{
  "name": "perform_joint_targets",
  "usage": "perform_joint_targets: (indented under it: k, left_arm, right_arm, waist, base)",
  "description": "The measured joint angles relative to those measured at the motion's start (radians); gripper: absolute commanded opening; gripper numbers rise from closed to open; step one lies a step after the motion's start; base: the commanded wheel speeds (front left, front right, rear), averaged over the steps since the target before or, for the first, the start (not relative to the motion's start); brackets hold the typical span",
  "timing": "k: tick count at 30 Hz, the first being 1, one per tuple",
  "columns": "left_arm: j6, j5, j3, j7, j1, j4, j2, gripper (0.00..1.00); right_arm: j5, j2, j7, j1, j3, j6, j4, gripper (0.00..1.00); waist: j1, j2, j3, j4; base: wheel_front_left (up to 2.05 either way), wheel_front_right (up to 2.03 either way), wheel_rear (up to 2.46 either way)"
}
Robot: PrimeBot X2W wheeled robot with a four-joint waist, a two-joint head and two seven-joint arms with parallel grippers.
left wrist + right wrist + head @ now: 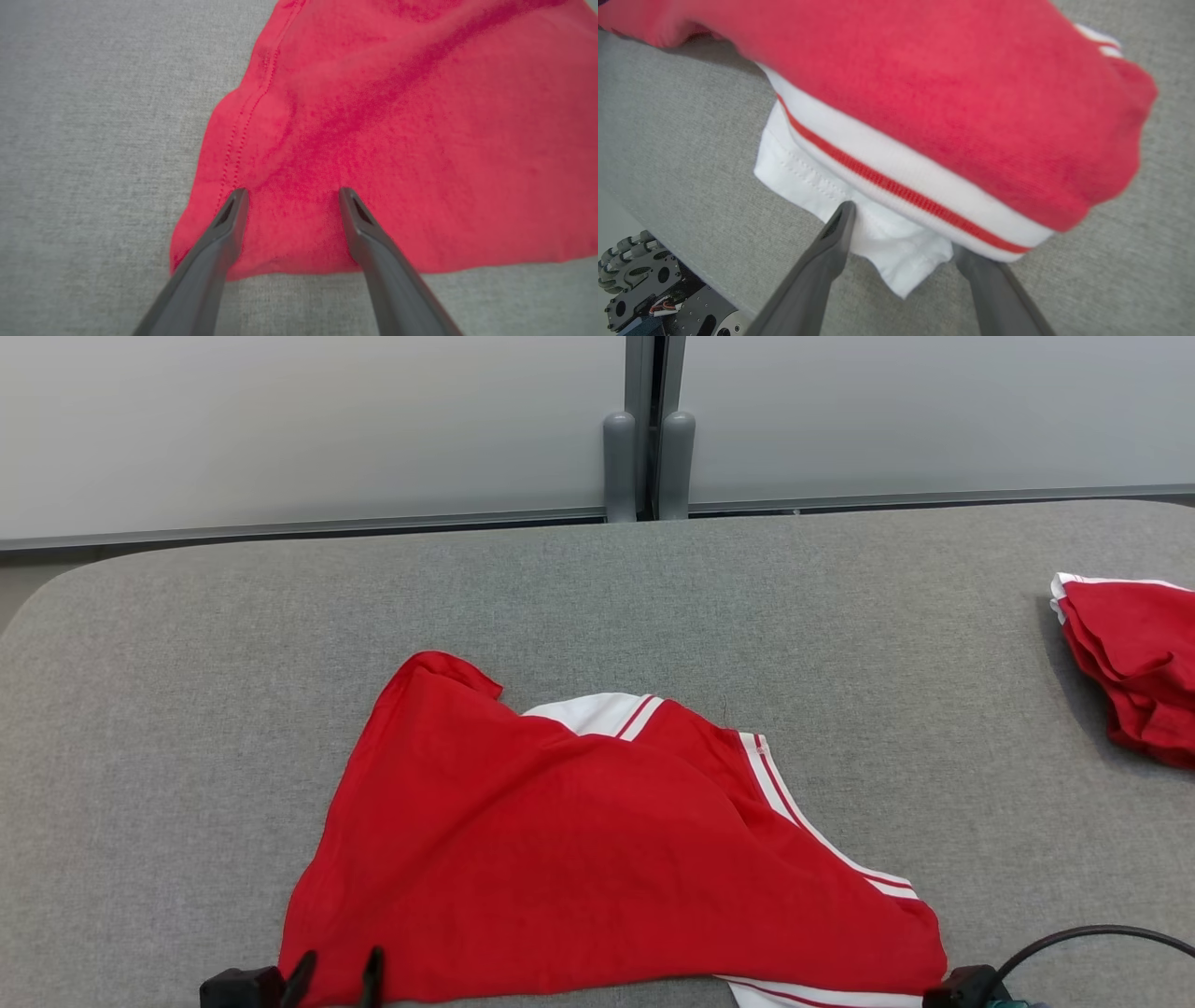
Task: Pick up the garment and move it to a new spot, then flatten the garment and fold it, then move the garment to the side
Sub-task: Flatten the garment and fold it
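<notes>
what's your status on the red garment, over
Left end effector open over red garment's near-left corner. Right end effector open at white hem, one fingertip under it. Garment rumpled, not yet folded. Another red garment far right, apart.

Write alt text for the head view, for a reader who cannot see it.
A red garment with white striped trim lies rumpled on a grey fabric table, the open left gripper at its near left corner. Another bunched red garment sits at the table's right edge, and a black cable curls in at lower right.
</notes>
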Motion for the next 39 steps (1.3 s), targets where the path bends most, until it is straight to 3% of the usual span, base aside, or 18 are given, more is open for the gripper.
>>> perform_joint_targets:
  k: [7, 14, 15, 16, 17, 18, 19, 21, 31, 39]
  left_arm:
    - [0.032, 0.008, 0.011, 0.041, 0.007, -0.02, 0.024, 1.0]
    - [0.035, -0.003, 0.011, 0.083, 0.017, -0.042, 0.035, 1.0]
    - [0.034, -0.006, 0.009, 0.087, 0.017, -0.045, 0.035, 0.91]
    - [0.031, -0.01, 0.008, 0.092, 0.016, -0.047, 0.036, 0.73]
    - [0.03, -0.012, 0.006, 0.092, 0.015, -0.048, 0.037, 0.43]
    - [0.027, -0.012, 0.003, 0.098, 0.01, -0.048, 0.039, 0.22]
    - [0.023, -0.013, -0.001, 0.1, 0.005, -0.045, 0.042, 0.0]
    - [0.015, -0.017, -0.004, 0.103, -0.003, -0.039, 0.049, 0.0]
    - [-0.022, -0.073, 0.0, 0.104, -0.003, -0.033, 0.053, 0.0]
    - [-0.035, -0.129, 0.007, 0.135, 0.069, -0.241, 0.051, 0.0]
  right_arm:
    - [-0.03, -0.014, 0.063, 0.012, -0.009, 0.001, -0.041, 1.0]
    - [-0.044, -0.023, 0.131, 0.019, -0.016, 0.001, -0.091, 1.0]
    - [-0.045, -0.026, 0.138, 0.019, -0.015, 0.001, -0.097, 1.0]
    - [-0.044, -0.027, 0.147, 0.019, -0.014, 0.001, -0.102, 1.0]
    - [-0.044, -0.03, 0.155, 0.019, -0.011, 0.001, -0.108, 1.0]
    - [-0.043, -0.035, 0.162, 0.017, -0.007, 0.0, -0.112, 0.91]
    - [-0.042, -0.04, 0.17, 0.012, -0.001, -0.001, -0.116, 0.47]
    - [-0.034, -0.054, 0.184, -0.001, 0.014, -0.001, -0.121, 0.0]
    - [0.059, -0.105, 0.208, 0.001, 0.036, -0.001, -0.172, 0.0]
    - [0.198, -0.145, 0.198, 0.093, -0.084, -0.002, -0.371, 0.0]
  waist:
    - [0.0001, 0.0, 0.004, -0.002]
    - [0.0, 0.0, 0.026, -0.002]
    - [0.0, 0.0, 0.031, -0.001]
    - [0.0, 0.0, 0.037, 0.0]
    - [0.0, 0.0, 0.044, 0.001]
    - [0.0, 0.0, 0.051, 0.001]
    - [0.0, 0.0, 0.057, 0.003]
    - [0.0, 0.0, 0.07, 0.005]
    - [0.0, 0.0, 0.042, 0.002]
    - [0.0, 0.0, -0.011, -0.017]
  base:
    - [0.0, 0.0, 0.0]
    - [0.0, 0.0, 0.0]
    - [0.0, 0.0, 0.0]
    - [0.0, 0.0, 0.0]
    - [0.0, 0.0, 0.0]
    - [0.0, 0.0, 0.0]
    - [0.0, 0.0, 0.0]
    - [0.0, 0.0, 0.0]
    - [0.0, 0.0, 0.0]
    - [0.0, 0.0, 0.0]
